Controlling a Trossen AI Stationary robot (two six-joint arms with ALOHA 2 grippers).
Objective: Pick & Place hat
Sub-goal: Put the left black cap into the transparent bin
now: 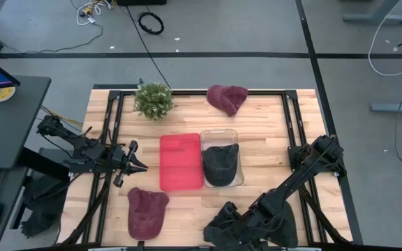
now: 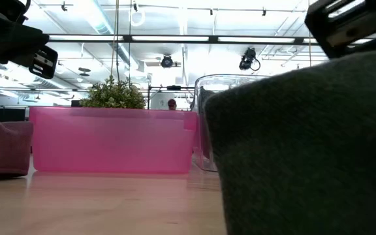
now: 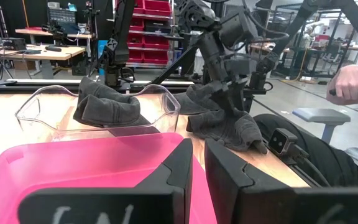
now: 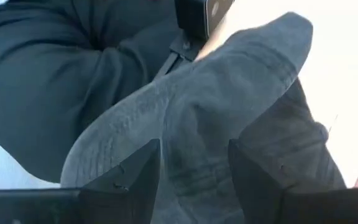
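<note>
Left gripper [image 1: 139, 166] waits beside the pink tray [image 1: 181, 162], fingers nearly together, holding nothing. Maroon hat [image 1: 146, 211] lies flat near the front edge; another maroon hat [image 1: 227, 98] sits at the back. Clear bin [image 1: 221, 134] holds a dark grey hat [image 1: 220, 164]. Right gripper [image 4: 194, 180] at front edge, fingers straddling a crumpled grey hat [image 4: 229, 118], closing around it; contact is hidden.

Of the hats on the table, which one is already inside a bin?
The dark grey hat in the clear bin. Both maroon hats and the two other grey hats lie outside.
</note>
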